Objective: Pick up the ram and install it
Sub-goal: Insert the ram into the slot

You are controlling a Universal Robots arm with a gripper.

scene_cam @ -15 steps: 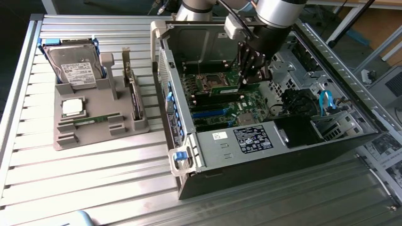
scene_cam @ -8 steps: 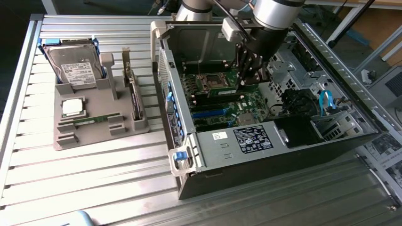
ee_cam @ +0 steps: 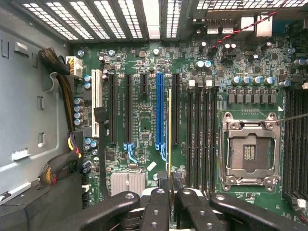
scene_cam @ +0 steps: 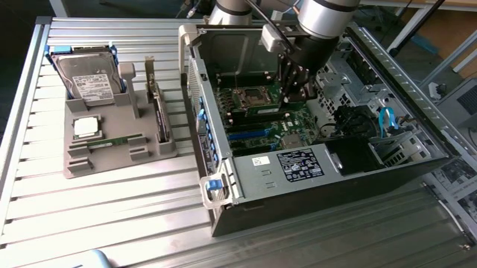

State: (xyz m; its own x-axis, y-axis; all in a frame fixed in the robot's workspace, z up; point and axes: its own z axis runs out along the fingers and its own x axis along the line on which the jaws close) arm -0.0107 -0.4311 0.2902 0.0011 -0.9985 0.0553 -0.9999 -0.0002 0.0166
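My gripper reaches down into the open computer case, just above the motherboard. It is shut on the ram, which the wrist view shows edge-on as a thin yellow-green line running out from between the fingertips. In the exterior view the ram is a green strip under the fingers, beside the processor socket. Its edge lines up alongside the blue slot. The long black memory slots lie between it and the socket. An identical stick rests in the grey holder.
The grey holder outside the case also carries a hard drive, a square silver chip and an upright card. Case walls surround the arm. Cable bundles run along one side of the board, and blue cables sit near the drive bays.
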